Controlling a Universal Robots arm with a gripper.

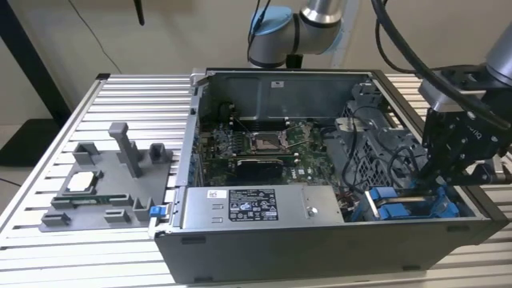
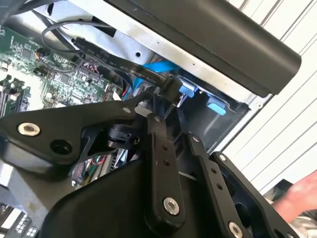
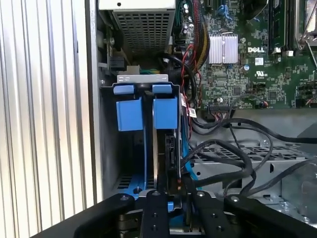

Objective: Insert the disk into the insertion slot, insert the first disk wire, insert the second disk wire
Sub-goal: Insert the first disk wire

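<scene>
The disk [image 3: 170,148] stands edge-on in its blue carrier [image 3: 165,112] inside the insertion slot [image 3: 141,78], at the case's front corner on the exterior view's right. A second blue carrier [image 3: 130,115] sits beside it; both show as blue [image 1: 394,210] in the exterior view. My gripper [image 1: 437,180] reaches down into this bay. In both wrist views its fingers [image 2: 157,130] are drawn together on the black connector of a disk wire [image 2: 167,85], right at the disk's rear edge. My gripper [image 3: 173,197] hides how far that connector is seated. The flat black wire [image 2: 106,55] trails back toward the motherboard.
The open case holds a motherboard [image 1: 264,144], a grey labelled power-supply box [image 1: 248,207] and loose black cables [image 3: 233,148] beside the bay. A grey fixture [image 1: 104,180] with small parts sits on the slatted table at the exterior view's left. A person's hand [image 2: 297,196] is nearby.
</scene>
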